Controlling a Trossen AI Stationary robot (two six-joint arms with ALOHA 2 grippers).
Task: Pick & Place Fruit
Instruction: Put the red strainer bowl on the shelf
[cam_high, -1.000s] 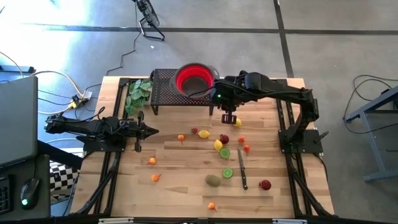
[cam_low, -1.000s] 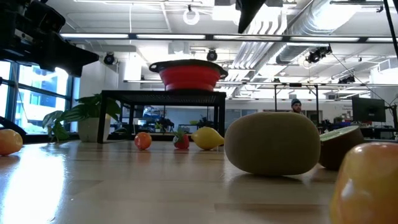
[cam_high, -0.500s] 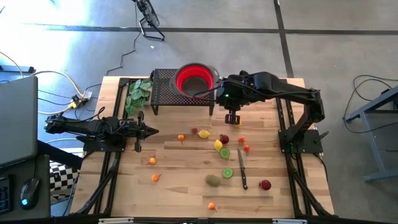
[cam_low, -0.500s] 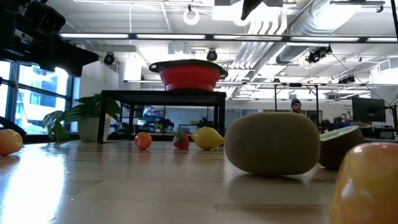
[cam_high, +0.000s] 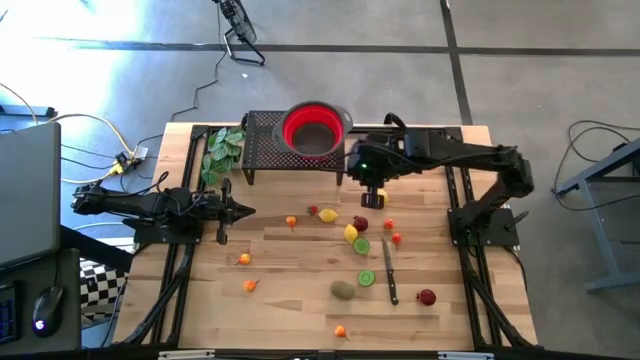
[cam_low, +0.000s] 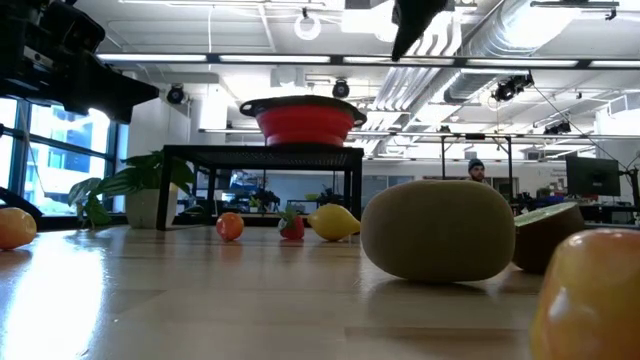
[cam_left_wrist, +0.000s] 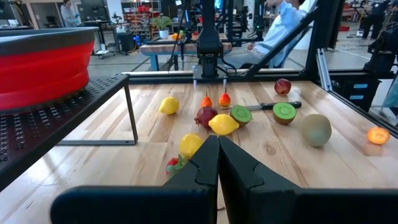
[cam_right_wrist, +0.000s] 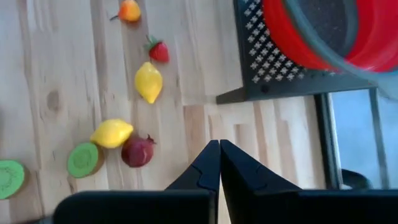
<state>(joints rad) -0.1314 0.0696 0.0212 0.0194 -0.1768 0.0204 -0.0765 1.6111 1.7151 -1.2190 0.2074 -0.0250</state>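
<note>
Hovering near the red bowl (cam_high: 316, 128) on its black rack (cam_high: 270, 150), the right gripper (cam_high: 371, 196) is pinched shut, empty. Fruit (cam_high: 351, 233) lies scattered on the wooden surface (cam_high: 290, 300). Left gripper (cam_high: 222, 236) is closed too, parked at the left side.

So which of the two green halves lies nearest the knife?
The green half next to the brown kiwi, just beside the knife; the other green half lies by a lemon.
</note>
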